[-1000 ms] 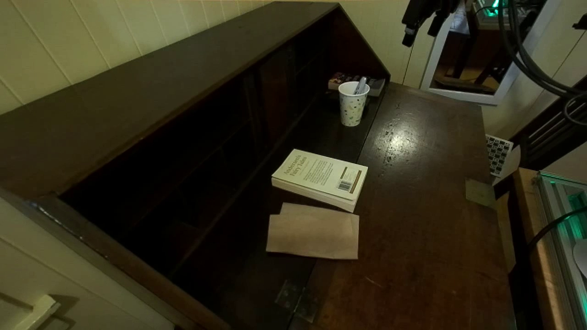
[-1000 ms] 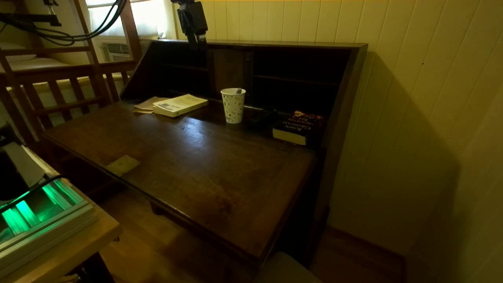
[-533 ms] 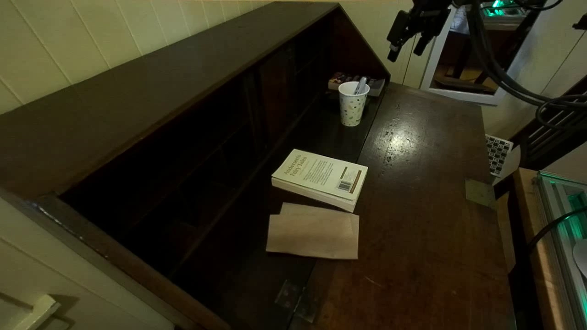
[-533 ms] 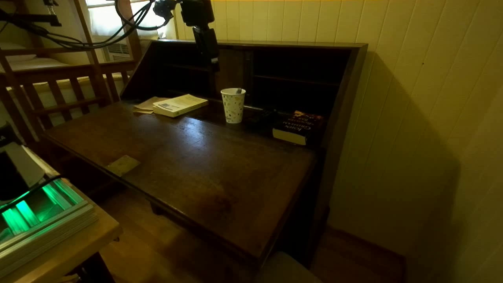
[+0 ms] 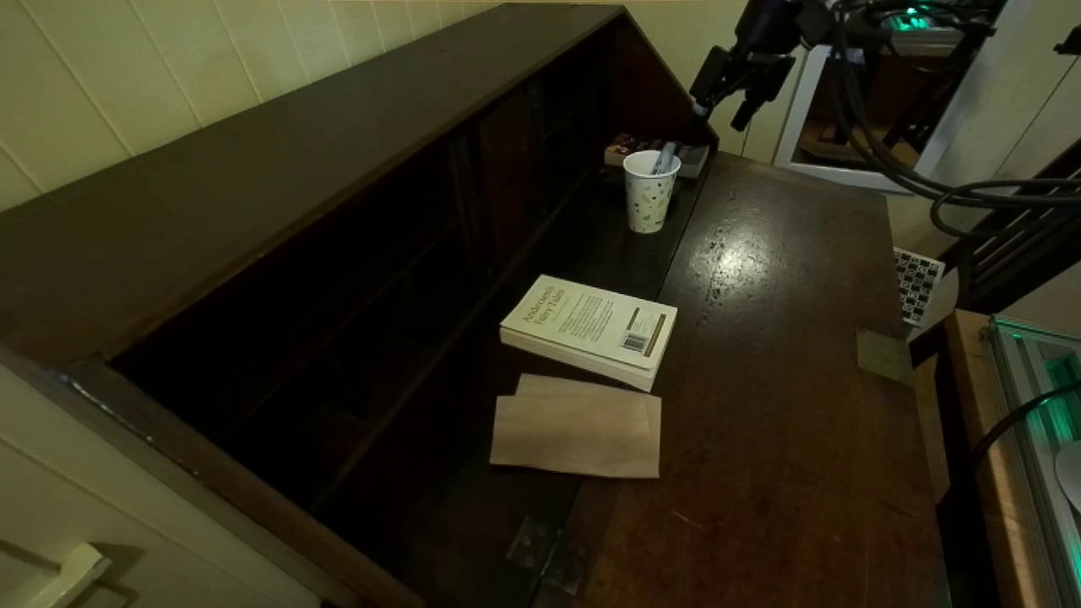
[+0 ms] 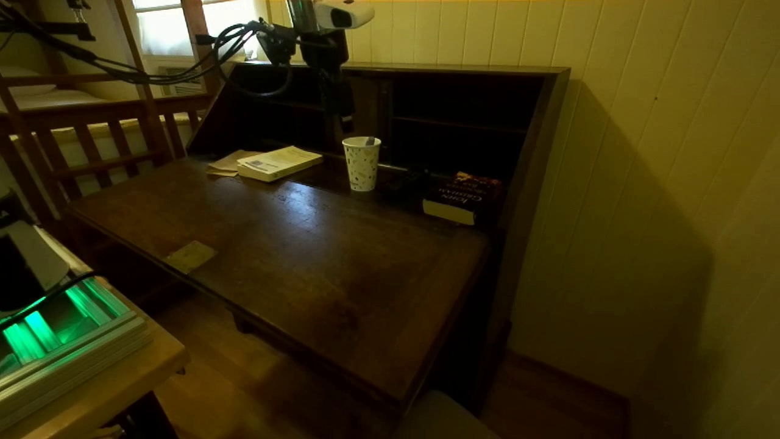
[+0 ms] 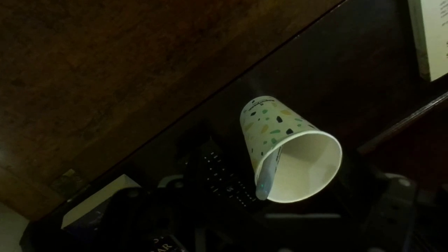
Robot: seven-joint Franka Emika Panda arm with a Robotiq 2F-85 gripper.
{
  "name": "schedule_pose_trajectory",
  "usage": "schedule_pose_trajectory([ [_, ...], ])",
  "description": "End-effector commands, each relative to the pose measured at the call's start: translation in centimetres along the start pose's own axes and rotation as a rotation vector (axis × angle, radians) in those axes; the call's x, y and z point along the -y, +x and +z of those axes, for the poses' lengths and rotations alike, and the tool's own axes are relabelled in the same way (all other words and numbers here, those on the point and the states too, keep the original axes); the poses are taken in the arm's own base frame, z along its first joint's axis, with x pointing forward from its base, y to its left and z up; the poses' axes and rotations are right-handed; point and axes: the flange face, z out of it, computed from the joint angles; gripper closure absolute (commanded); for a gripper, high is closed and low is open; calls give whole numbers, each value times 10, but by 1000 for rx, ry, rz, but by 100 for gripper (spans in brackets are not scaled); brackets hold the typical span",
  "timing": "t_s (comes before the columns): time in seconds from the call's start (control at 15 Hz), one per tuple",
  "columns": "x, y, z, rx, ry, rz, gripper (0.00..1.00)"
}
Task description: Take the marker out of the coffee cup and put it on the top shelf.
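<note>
The white speckled coffee cup [image 5: 649, 201] stands upright on the desk, also in an exterior view [image 6: 362, 167] and the wrist view [image 7: 271, 120]. The marker [image 5: 665, 158] stands in it, leaning on the rim, its greyish end sticking out; it shows clearly in the wrist view [image 7: 268, 176] and its tip in an exterior view [image 6: 370, 141]. My gripper [image 5: 720, 118] is open and empty, above and to one side of the cup, apart from it; it also shows in an exterior view [image 6: 347, 125]. In the wrist view its dark fingers are hard to see. The top shelf [image 5: 296, 160] is the unit's long upper board.
A white book [image 5: 591, 329] and brown paper [image 5: 578, 431] lie along the desk. A dark thick book [image 6: 463, 198] lies near the unit's side wall. A black object with small white marks [image 7: 227, 178] lies beside the cup. Cables [image 5: 895, 160] hang from the arm.
My gripper has come down and moved closer to the cup, and more of the arm now shows in both exterior views. The cup and the marker have not moved.
</note>
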Motion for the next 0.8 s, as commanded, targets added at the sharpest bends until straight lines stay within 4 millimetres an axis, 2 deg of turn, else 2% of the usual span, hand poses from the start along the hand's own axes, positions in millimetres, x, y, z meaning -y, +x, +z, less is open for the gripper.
schedule_pose_trajectory([
  [0.0,-5,28,8,-26,30,-5,0],
  [0.4,0,57,21,-35,22,-20,0],
  [0.73,13,60,33,-1,16,-42,0],
])
